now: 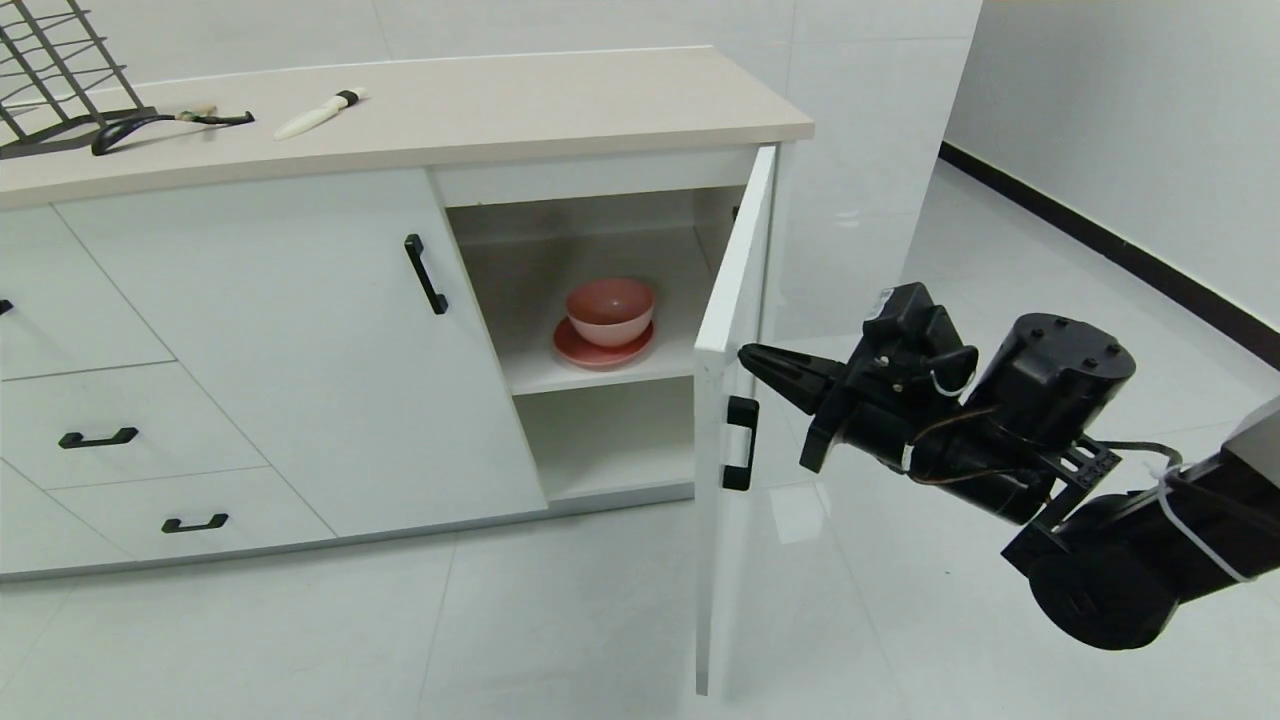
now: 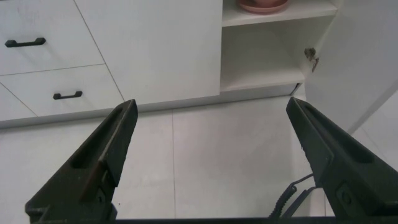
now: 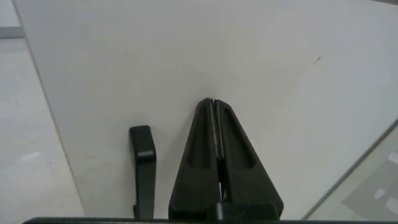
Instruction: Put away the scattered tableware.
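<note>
Head view: your right gripper [image 1: 752, 355], jaws pressed together, noses the open white cabinet door [image 1: 735, 290] just beside its black bar handle [image 1: 738, 443]. The round pink bowl [image 1: 610, 310] sits on its pink plate [image 1: 600, 352] near the upper shelf's front edge; the white-handled knife [image 1: 318, 113] lies near the tabletop's [image 1: 550, 100] back edge. Your left gripper [image 2: 211, 104] hangs over the floor, jaws wide apart. Shove hard and, I'd say, the door slams or the tip slides off.
</note>
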